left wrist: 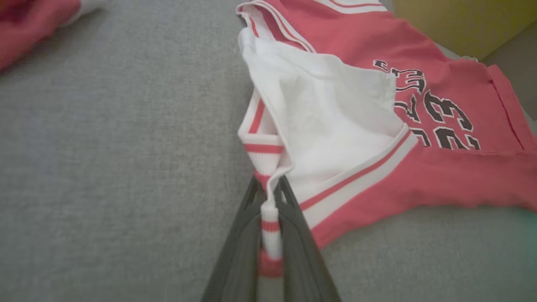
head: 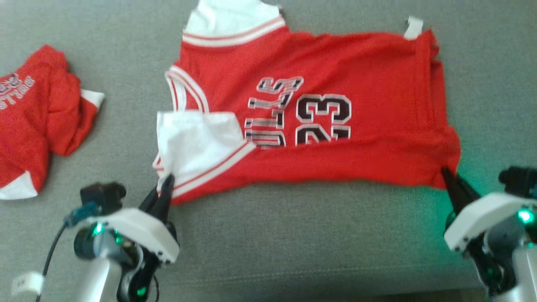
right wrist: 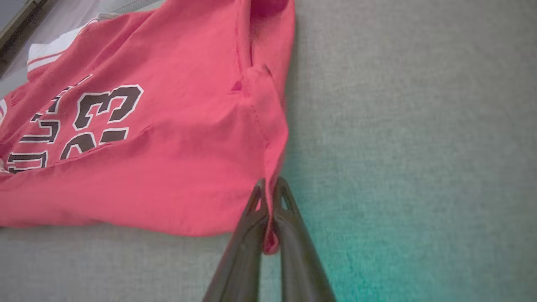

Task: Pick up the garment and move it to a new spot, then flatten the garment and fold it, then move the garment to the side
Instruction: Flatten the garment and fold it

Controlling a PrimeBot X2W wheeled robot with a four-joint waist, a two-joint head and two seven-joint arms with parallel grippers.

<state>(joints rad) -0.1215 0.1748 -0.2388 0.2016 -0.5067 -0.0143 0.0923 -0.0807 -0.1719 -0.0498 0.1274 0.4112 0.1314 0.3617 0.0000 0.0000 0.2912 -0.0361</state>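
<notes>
A red jersey with white trim and the number 23, the garment (head: 335, 84), lies spread sideways on the grey cushion, its near edge folded over. My left gripper (head: 167, 181) is shut on the striped white-and-red shoulder strap at the garment's (left wrist: 419, 176) near left corner; in the left wrist view the left gripper (left wrist: 268, 184) pinches that strap. My right gripper (head: 445, 172) is shut on the red hem at the near right corner. The right wrist view shows the right gripper (right wrist: 268, 184) clamped on a fold of the garment (right wrist: 147, 167).
A second red garment (head: 37, 121) lies crumpled at the far left of the grey cushion (head: 293, 235). The cushion's front edge runs just below my arms. A yellow surface (left wrist: 461, 21) sits beyond the jersey in the left wrist view.
</notes>
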